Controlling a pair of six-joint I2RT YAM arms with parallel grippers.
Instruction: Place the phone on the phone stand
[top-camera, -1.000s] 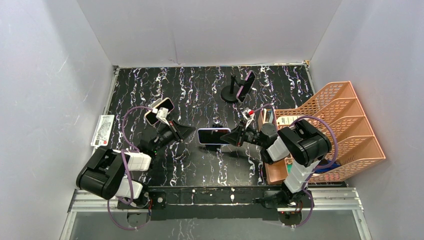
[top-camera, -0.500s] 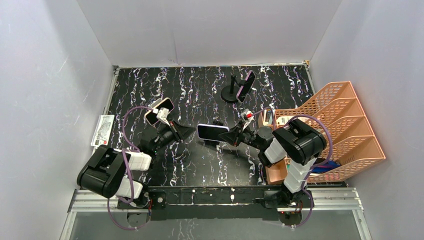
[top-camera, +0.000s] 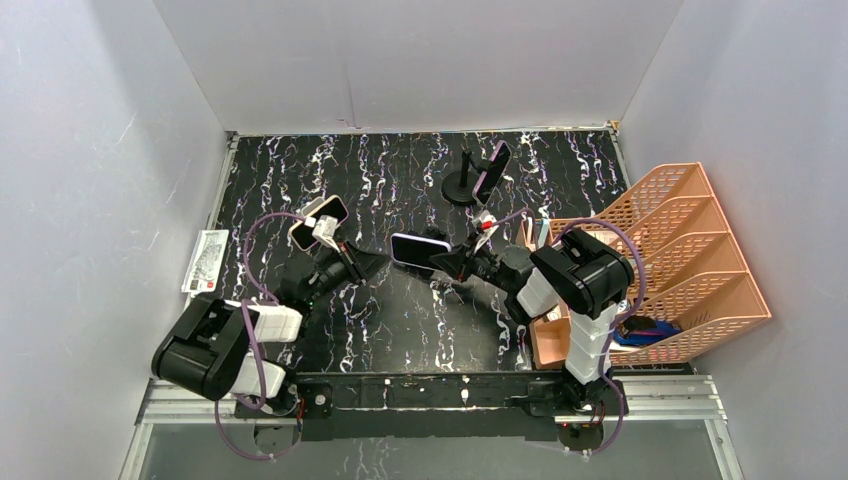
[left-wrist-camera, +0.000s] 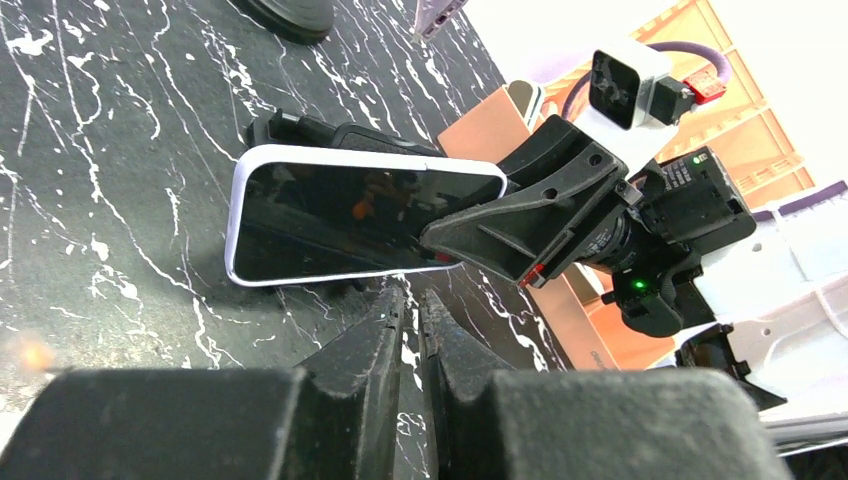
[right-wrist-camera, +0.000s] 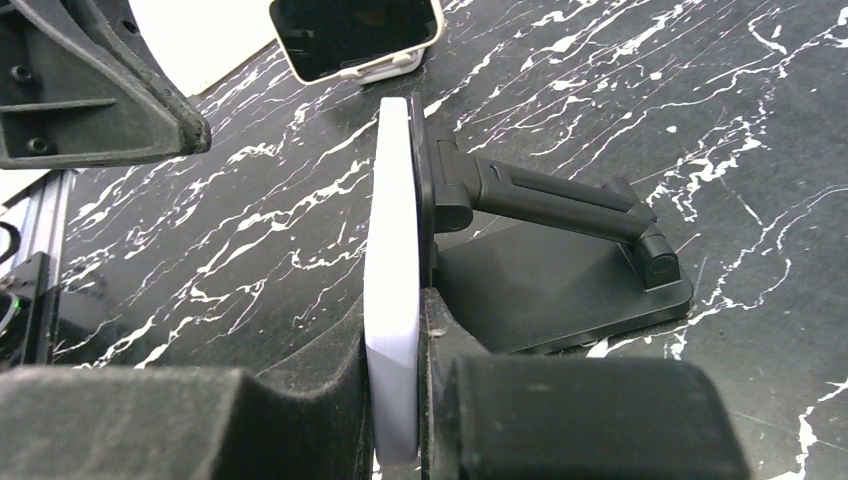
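**Phone clamped by the right arm, back pressing on the stand's head**

Around the work, the black marbled table (top-camera: 300, 170) is carrying several bystanders. An orange file rack (top-camera: 690, 250) is sitting at the right edge, close beside the right arm. A second stand (top-camera: 461, 187) is standing far back, well apart, bearing a dark, purple-edged slab (top-camera: 493, 163). A second phone (top-camera: 318, 221), in a pale case, is sitting propped up to the left, near the left arm. A paper slip (top-camera: 205, 262) is lying at the left edge.

The left gripper (left-wrist-camera: 412, 297) is hovering just left of the phone, pointing at its screen. Its fingers are pinched almost together, a thin slit between them and nothing in it. It is not touching the phone, and nothing is lying between the phone and the stand.

The right gripper (right-wrist-camera: 397, 335) is clenching the phone (right-wrist-camera: 392, 200) at its right-hand end, one finger on the screen, one on the back. The phone is hanging above the table's middle, long side running left to right. It is showing a dark, unlit screen inside a white case with rounded corners. In the right wrist view it is appearing edge-on, a thin white slab. Its back is lying against the head of the black phone stand (right-wrist-camera: 560, 215), whose jointed arm is sloping down to a flat base on the table.
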